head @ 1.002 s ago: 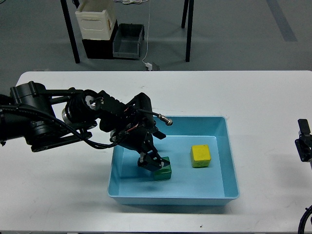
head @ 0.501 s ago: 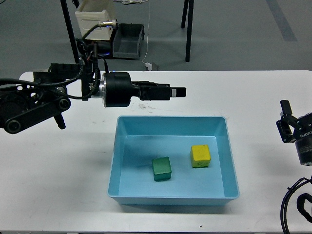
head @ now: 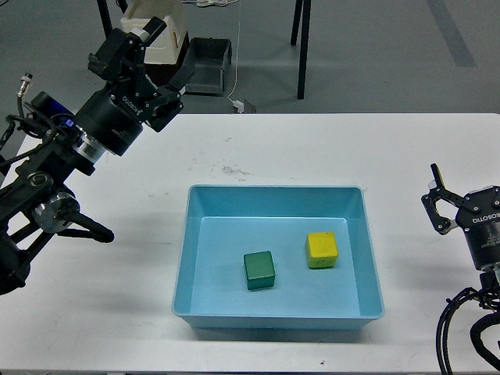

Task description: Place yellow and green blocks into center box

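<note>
Your left gripper (head: 139, 48) is raised high at the upper left, past the far edge of the worktop (head: 109, 258). Its jaws stand apart and hold nothing; one finger points up and right, the other reaches to the right. Your right gripper (head: 439, 208) sits at the right edge of the view, low over the worktop. Its jaws are also spread, with two short fingers pointing up, and nothing is between them.

Both blocks are well apart from either pair of jaws. The green block (head: 259, 270) lies on the floor of the blue box (head: 187, 258), a little left of the middle of the box. The yellow block (head: 321, 250) lies in the same box, to the right of the green one and slightly farther from you. The two blocks are near each other but do not touch, and neither touches a wall of the box. From your left jaws the box is down and to the right; from your right jaws it is to the left, across a bare strip of worktop.

The box stands in the middle of the white worktop. Behind the worktop, on the grey floor, you see a white crate (head: 168, 31) and a dark bin (head: 205, 66) next to the black table legs (head: 302, 47).
</note>
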Motion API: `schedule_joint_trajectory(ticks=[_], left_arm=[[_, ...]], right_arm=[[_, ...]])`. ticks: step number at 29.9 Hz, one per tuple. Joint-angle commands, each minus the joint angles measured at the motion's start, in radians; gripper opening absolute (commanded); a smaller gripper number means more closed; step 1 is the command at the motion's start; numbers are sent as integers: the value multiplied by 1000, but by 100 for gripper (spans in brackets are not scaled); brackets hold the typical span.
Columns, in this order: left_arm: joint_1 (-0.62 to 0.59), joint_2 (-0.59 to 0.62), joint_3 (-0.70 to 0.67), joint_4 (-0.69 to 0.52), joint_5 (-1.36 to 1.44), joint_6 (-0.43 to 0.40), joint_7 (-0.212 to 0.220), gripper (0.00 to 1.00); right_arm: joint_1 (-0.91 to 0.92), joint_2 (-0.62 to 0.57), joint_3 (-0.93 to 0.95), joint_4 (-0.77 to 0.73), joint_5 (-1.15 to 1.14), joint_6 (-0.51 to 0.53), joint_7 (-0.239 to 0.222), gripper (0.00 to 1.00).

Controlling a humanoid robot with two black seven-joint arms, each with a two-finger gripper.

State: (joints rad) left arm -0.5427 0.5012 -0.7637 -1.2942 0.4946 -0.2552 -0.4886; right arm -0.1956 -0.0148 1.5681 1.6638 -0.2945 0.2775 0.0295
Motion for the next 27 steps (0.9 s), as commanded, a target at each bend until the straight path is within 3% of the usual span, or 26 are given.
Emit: schedule_joint_trajectory(ticks=[1,4,7,15,21,27], left_arm=[[72,0,-5,-7,-207,1,0,100],[133,7,-9,-23,-405,4,0,100],[194,22,-19,-71,-600,5,0,100],[404,14,-123,-197,-751,-9,0,100],[458,-20,-124,-240,-876,-1,0,100],[483,-20,-120,-249,-998,-48,0,100]], right_arm=[[-33,1,9,5,138,11,-20,100],[-47,1,15,5,248,17,-23,100],[-53,1,18,5,300,16,-55,100],[-110,1,17,5,408,52,-66,100],[-159,1,7,1,478,58,-66,100],[-191,1,3,-2,482,58,-65,100]])
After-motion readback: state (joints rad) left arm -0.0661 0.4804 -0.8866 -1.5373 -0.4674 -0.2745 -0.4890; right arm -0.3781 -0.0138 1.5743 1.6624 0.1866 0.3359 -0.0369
